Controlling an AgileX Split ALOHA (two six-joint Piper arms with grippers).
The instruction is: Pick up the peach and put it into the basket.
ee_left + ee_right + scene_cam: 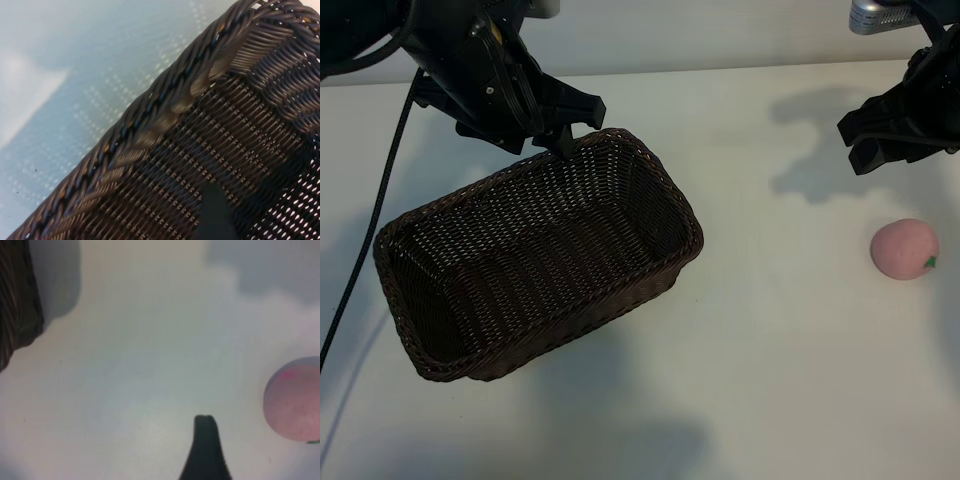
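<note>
So the peach (905, 249) sits on the white table (770, 350) over on the right side, well apart from the basket (535, 260) and not inside it. You can see the tiny green leaf mark on its lower right edge. Nothing is touching it.

The right gripper (880, 135) hangs up in the far right corner, above and a bit behind the peach, with its jaws spread and nothing between them. Most of that arm is cut off by the frame edge. In the right wrist view only one dark fingertip (205, 440) shows, the peach (295, 400) is half cropped at the side, and a sliver of the basket (15, 310) pokes in at the opposite corner.

The left gripper (565, 125) is at the basket's far rim near the corner, jaws apart too. Can't tell from the exterior view whether it's actually touching the wicker or just hovering over it. The left wrist view is basically braided rim (165, 115) and weave and bare table in the upper left, with one dark finger (215, 210) showing low down inside the basket.
</note>
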